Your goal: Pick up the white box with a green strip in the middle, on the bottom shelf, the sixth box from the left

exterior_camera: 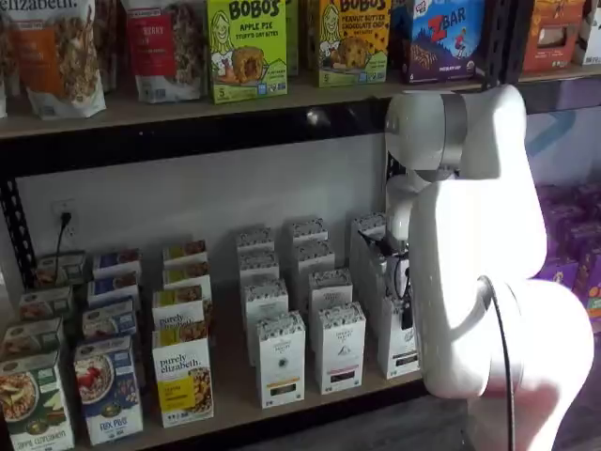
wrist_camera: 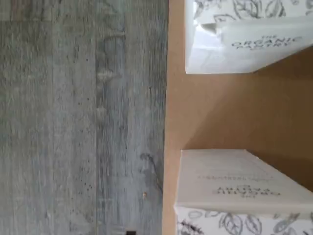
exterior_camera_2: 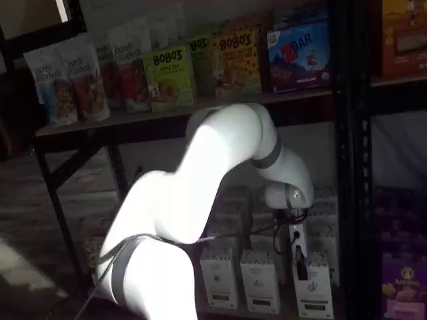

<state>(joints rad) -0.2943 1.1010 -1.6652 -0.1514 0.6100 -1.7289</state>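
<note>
I hold the claw (exterior_camera_2: 300, 263) spread wide and empty down beside the white box (exterior_camera_2: 313, 289) on the bottom shelf (exterior_camera: 235, 399).

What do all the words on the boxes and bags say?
"BOBOS APPLE PIE": green box, top shelf.
"BOBOS PEANUT BUTTER CHOCOLATE CHIP": orange-yellow box beside it.
"Z BAR": blue box.
"purely elizabeth.": yellow-labelled box, bottom shelf.
"elizabeth.": granola bag, top shelf.
"THE ORGANIC PANTRY": white carton in the wrist view.
The small print on the white cartons and the cereal boxes on the bottom shelf is too blurred to read.
</note>
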